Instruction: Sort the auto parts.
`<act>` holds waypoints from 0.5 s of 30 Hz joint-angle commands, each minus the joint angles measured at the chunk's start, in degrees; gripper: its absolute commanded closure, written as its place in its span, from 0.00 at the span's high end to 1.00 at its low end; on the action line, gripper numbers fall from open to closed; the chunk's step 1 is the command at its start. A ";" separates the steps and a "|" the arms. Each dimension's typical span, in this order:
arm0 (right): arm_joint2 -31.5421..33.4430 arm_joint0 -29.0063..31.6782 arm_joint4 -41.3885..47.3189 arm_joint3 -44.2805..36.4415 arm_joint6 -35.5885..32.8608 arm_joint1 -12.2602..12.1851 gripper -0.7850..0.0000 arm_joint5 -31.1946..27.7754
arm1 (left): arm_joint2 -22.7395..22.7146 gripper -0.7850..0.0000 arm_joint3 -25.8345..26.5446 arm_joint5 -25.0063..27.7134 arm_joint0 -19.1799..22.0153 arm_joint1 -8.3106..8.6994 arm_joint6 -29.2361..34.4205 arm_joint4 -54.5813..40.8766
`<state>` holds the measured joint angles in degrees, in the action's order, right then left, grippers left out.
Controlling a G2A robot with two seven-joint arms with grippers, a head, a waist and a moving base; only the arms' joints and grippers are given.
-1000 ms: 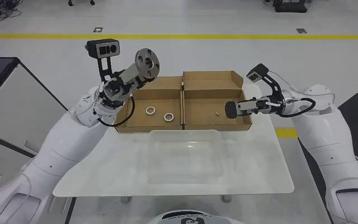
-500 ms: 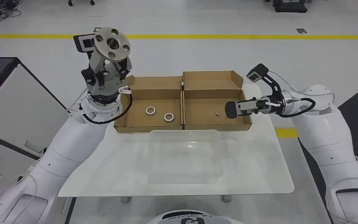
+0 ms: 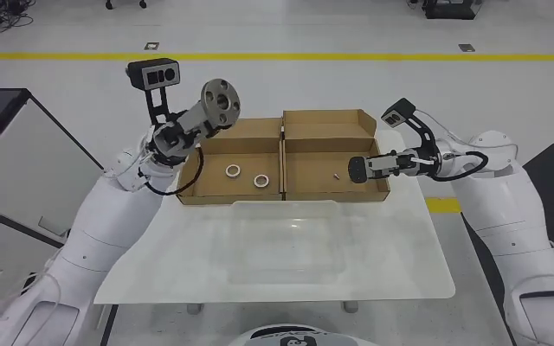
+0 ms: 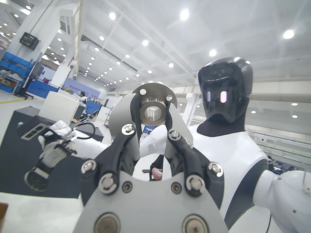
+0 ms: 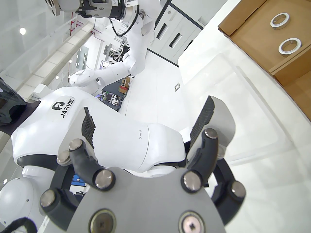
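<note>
My left gripper (image 4: pixel 151 112) is shut on a round metal flange (image 4: pixel 152 103) with bolt holes. In the top view the flange (image 3: pixel 221 102) is held high above the back left corner of the left cardboard box (image 3: pixel 208 164). Two white rings (image 3: pixel 232 170) (image 3: pixel 261 181) lie in that box; the right wrist view also shows these rings (image 5: pixel 280 20) (image 5: pixel 289 46). My right gripper (image 3: pixel 355 169) hangs over the right box (image 3: pixel 329 117), near its front right corner. My right gripper (image 5: pixel 148 112) is open, with nothing between its fingers. A small pale part (image 3: pixel 336 174) lies in the right box.
A clear shallow plastic tray (image 3: pixel 281 242) sits on the white table (image 3: pixel 407 268) in front of the two boxes. A pale grey cabinet (image 3: pixel 26 147) stands at the table's left.
My left arm swung the flange up and to the left, face upward, then brought it back toward the left box. The right arm has kept still.
</note>
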<state>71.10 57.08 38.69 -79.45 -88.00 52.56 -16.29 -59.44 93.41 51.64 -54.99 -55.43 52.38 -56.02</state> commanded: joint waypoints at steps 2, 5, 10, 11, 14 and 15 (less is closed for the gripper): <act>0.00 0.00 0.00 0.00 0.00 0.00 1.00 0.00 | -0.99 0.00 0.18 -0.57 -0.23 -0.06 -0.49 6.42; 0.00 0.00 0.00 0.00 0.00 0.00 1.00 0.00 | -1.47 0.00 1.68 -0.81 -1.14 -0.31 -2.37 8.00; 0.00 0.00 0.00 0.00 0.00 0.00 1.00 0.00 | -1.63 0.00 4.47 0.74 -2.76 -0.93 -2.73 0.49; 0.00 0.00 0.00 0.00 0.00 0.00 1.00 0.00 | -1.62 0.00 4.90 0.92 -2.99 -1.06 -2.20 -1.64; 0.00 0.00 0.00 0.00 0.00 0.00 1.00 0.00 | -1.73 0.00 5.85 0.89 -3.43 -1.50 -0.62 -7.93; 0.00 0.00 0.00 0.00 0.00 0.00 1.00 0.00 | -1.87 0.00 6.12 0.50 -3.50 -1.65 -0.23 -9.57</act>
<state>71.10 57.08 38.69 -79.45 -88.00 52.56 -16.29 -61.19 99.20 52.57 -58.40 -56.91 51.77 -63.24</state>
